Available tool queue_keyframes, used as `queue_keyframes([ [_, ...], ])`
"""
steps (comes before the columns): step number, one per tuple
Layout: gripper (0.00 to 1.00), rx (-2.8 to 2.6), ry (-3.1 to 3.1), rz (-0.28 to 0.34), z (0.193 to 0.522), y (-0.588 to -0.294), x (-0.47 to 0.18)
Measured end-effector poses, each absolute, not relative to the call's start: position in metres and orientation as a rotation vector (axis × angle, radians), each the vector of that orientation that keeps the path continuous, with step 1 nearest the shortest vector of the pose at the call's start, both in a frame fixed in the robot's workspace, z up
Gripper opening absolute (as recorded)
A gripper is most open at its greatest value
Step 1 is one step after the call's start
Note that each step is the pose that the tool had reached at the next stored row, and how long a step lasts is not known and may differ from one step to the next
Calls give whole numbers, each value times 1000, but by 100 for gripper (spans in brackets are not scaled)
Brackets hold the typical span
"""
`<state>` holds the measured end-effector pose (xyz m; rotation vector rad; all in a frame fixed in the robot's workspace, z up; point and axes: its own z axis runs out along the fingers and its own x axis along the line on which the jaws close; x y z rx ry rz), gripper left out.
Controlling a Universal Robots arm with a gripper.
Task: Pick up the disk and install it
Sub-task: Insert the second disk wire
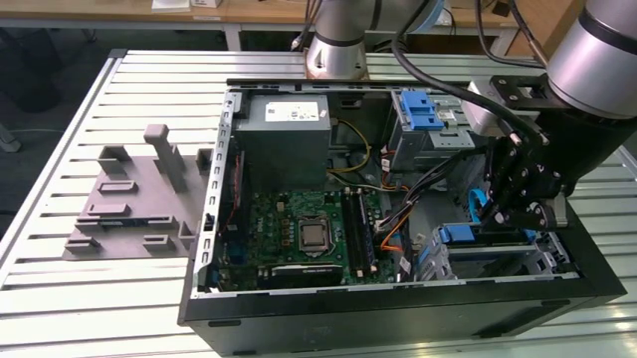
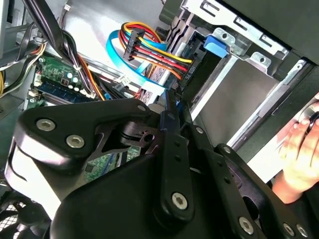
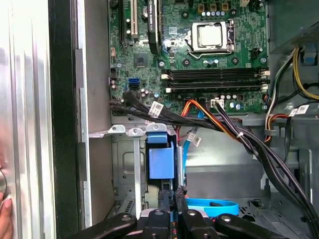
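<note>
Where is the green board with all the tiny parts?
The green board lies flat in the bottom of the open computer case, towards the exterior view's left, just below the grey power box and left of the black pincer.

A: How much of the black linkage gripper point(image 1: 520, 195) showed in the exterior view?
B: Its fingertips showed inside the black computer case point(image 1: 398, 313), just above blue-tabbed drive bays. Whether they gripped anything could not be told.
A: And the hand point(image 2: 299, 157)?
B: Cut off by the second wrist view's edge.
</note>
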<state>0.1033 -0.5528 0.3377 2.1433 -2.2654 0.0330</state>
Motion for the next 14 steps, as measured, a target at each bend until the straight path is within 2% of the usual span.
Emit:
queue_keyframes([
  [14,16,2147,-2269,23,336,-553,105],
])
